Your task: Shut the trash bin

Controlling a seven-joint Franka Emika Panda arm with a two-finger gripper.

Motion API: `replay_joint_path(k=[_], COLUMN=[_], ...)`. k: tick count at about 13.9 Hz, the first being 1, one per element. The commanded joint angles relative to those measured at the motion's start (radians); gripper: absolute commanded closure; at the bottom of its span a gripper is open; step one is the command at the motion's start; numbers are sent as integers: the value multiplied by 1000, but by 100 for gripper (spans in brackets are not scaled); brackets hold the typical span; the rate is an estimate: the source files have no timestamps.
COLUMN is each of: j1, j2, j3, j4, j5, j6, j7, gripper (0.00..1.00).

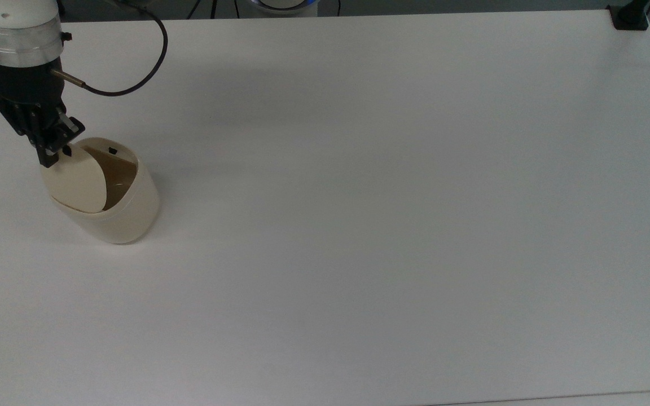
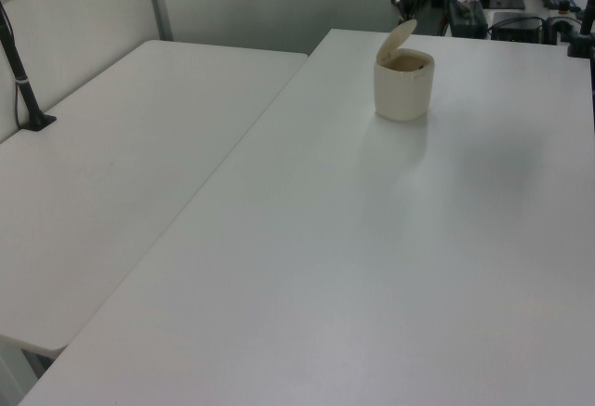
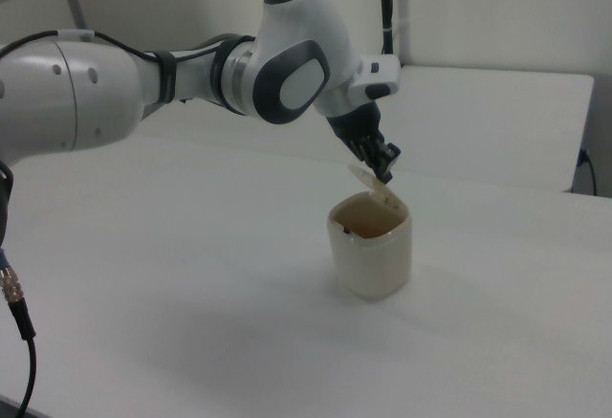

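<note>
The gripper hangs at the top view's left, its tip touching the top edge of the lid; it is shut. Just below and to its right in the top view sits the trash bin, upright on the white table, its lid tilted part-open over the tan inside. In the right view the gripper presses the raised lid from above.
</note>
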Motion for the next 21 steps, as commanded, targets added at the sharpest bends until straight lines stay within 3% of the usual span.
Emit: replay_joint_path(k=[1,6,15,19,21], j1=[7,33,42,135,212], j2=[-20,-5,-6,-63,-126], j3=[8,8,10,8,8], j4=[-22,-79,-27,33,24], j5=[5,5,5,2,-8], j6=[-125,-185,-240,-372,-443], j7=[-30,-56,-50,-55,-86], gripper=[100,100,99,98,89])
